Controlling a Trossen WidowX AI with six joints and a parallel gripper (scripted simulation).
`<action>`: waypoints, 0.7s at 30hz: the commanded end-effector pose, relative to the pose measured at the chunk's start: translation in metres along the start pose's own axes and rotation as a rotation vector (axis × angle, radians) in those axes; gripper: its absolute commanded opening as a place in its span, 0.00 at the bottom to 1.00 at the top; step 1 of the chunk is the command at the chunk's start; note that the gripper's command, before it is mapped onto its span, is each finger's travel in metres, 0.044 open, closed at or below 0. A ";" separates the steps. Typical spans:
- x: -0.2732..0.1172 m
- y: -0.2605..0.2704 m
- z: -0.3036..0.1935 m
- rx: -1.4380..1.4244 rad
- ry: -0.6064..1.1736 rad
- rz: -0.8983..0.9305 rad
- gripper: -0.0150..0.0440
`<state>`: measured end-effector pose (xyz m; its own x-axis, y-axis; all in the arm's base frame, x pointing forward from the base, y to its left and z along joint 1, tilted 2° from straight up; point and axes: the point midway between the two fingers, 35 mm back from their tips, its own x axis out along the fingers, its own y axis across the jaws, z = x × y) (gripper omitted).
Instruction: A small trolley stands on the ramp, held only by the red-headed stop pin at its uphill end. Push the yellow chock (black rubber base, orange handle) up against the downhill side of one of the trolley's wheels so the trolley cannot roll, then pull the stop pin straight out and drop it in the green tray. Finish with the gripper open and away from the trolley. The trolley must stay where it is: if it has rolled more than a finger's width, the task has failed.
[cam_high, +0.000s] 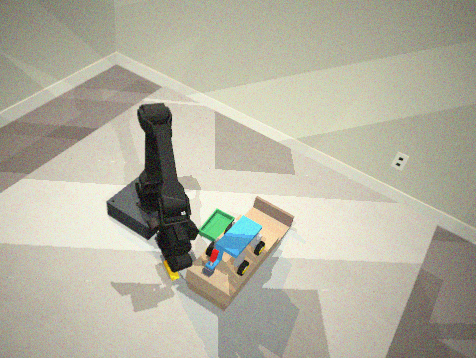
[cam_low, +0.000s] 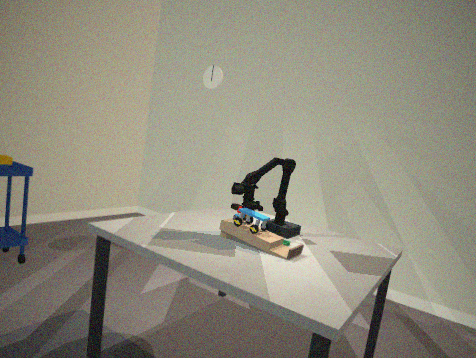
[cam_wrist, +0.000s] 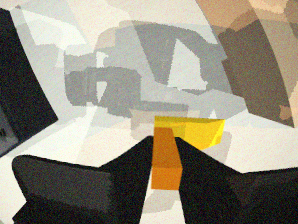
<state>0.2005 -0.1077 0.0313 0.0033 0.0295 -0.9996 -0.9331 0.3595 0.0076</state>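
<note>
The yellow chock is on or just above the table beside the ramp's uphill end; its black base does not show. My gripper is shut on its orange handle. In the top view the arm hides the fingertips. The blue trolley stands on the wooden ramp. The red-headed stop pin stands upright at the trolley's uphill end. The green tray lies beside the ramp, on the arm base's side.
The ramp's tall uphill end is close beside the chock. A raised board closes the downhill end. The black arm base stands behind the gripper, and a dark block shows at the wrist view's left edge.
</note>
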 end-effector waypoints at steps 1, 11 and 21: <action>-0.014 -0.001 0.000 0.001 0.005 -0.005 0.25; -0.050 0.000 0.000 0.001 0.005 -0.005 0.25; -0.085 -0.001 0.000 0.001 0.005 -0.005 0.25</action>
<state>0.2010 -0.1092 0.1064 0.0030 0.0297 -0.9996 -0.9315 0.3635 0.0080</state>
